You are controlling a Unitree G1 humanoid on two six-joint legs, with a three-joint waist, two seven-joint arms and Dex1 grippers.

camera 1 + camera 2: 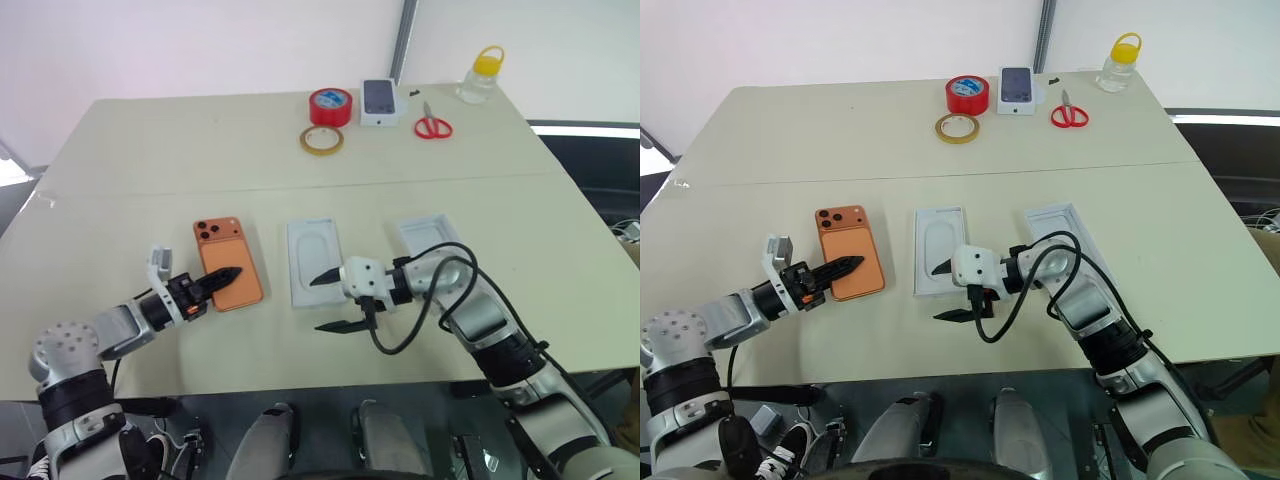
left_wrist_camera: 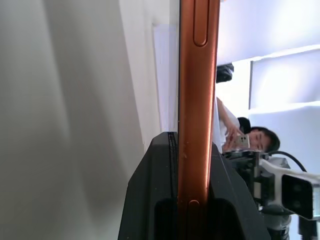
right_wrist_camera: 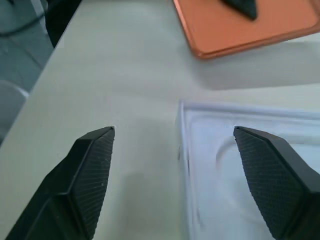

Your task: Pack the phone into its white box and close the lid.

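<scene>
The orange phone (image 1: 226,250) is back up, left of centre, raised a little off the table. My left gripper (image 1: 232,273) is shut on its near end; the phone's edge (image 2: 194,100) runs between its fingers in the left wrist view. To its right is the white box (image 1: 292,262), with a white card marked with an oval outline (image 1: 315,255) covering its floor. My right gripper (image 1: 315,305) stands open at the box's near end, holding nothing, one finger (image 3: 272,175) over the box and the other over the table. The lid (image 1: 425,232) lies inner face up, further right.
At the far edge of the table are a red tape roll (image 1: 330,105), a yellowish tape ring (image 1: 321,140), a small white box picturing a dark phone (image 1: 380,100), red scissors (image 1: 432,127) and a yellow-capped bottle (image 1: 482,75). A person (image 2: 245,137) shows in the left wrist view.
</scene>
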